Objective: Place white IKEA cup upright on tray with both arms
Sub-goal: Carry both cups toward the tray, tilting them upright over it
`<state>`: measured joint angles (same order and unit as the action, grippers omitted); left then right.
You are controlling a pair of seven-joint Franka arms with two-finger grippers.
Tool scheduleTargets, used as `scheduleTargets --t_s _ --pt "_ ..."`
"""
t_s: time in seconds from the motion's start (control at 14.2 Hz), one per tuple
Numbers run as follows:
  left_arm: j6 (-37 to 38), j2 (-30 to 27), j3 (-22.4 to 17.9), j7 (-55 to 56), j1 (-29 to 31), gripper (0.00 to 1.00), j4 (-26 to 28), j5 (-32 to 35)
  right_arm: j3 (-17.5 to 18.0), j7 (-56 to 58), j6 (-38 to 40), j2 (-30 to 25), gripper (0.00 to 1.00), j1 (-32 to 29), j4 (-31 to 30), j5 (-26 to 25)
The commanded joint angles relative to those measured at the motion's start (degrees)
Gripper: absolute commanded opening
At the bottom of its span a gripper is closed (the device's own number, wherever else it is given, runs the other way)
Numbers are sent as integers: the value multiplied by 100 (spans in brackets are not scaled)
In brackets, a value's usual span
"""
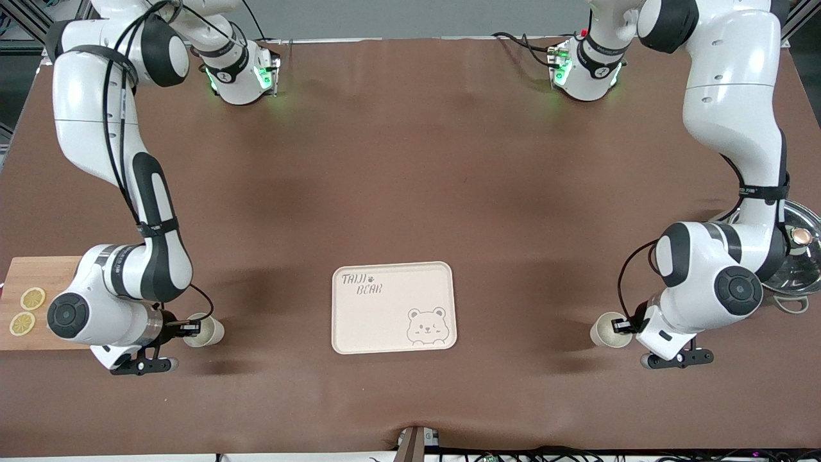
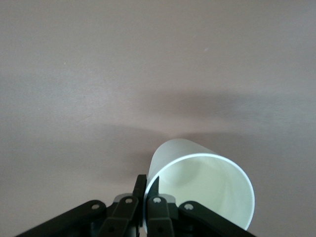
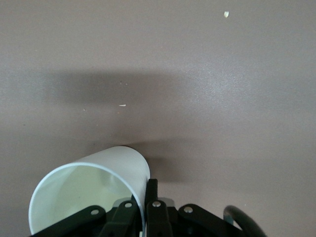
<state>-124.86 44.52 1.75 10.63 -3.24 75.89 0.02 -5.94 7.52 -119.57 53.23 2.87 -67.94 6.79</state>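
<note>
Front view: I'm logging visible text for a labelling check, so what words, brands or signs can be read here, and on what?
"TAIJI" above a second word too small to read clearly, grey lettering with a small paw mark, on the tray, beside a bear-face drawing.
A small dark band mark on the left arm: too small to read.
Round marks on the two arm bases at the table's edge: too small to read.
The two white cups: no text visible.

The whole table (image 1: 410,192) is seen from high up across from the arm bases, looking steeply down. The tabletop is viewed closely from each wrist, past the fingers, with a cup rim filling the foreground. Each cup is shared with the front view.
</note>
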Motion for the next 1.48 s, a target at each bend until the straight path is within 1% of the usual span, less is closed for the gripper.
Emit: scheduleTargets --t_s 0.0,0.14,0.28,0.49,0.64,0.99,1.2,1.27,1.41 --pt "128 -206 80 386 -115 0 75 -2 14 39 56 -49 0 38 26 121" --pt "321 -224 80 614 -299 0 66 -20 31 13 266 -137 0 82 70 112" --pt "410 -408 80 887 -440 0 66 -2 58 -136 600 -216 0 213 166 112" --pt "691 -540 45 1343 -739 0 66 7 49 -785 1311 -225 0 424 622 103" --pt "691 -584 36 1782 -958 0 66 24 31 -1425 1506 -313 0 678 738 103" --pt "691 -541 63 2960 -1450 0 -66 -28 40 -3095 1489 -375 0 1434 870 103" --pt "674 -497 80 3549 -1723 0 -127 -46 233 -4185 1332 -349 0 1803 923 103" --pt "621 -488 89 3786 -1828 0 -136 -46 286 -4458 1183 -348 0 1891 923 103" --pt "595 -357 89 4234 -2048 0 -311 -46 277 -4732 1015 -340 0 2094 923 95"
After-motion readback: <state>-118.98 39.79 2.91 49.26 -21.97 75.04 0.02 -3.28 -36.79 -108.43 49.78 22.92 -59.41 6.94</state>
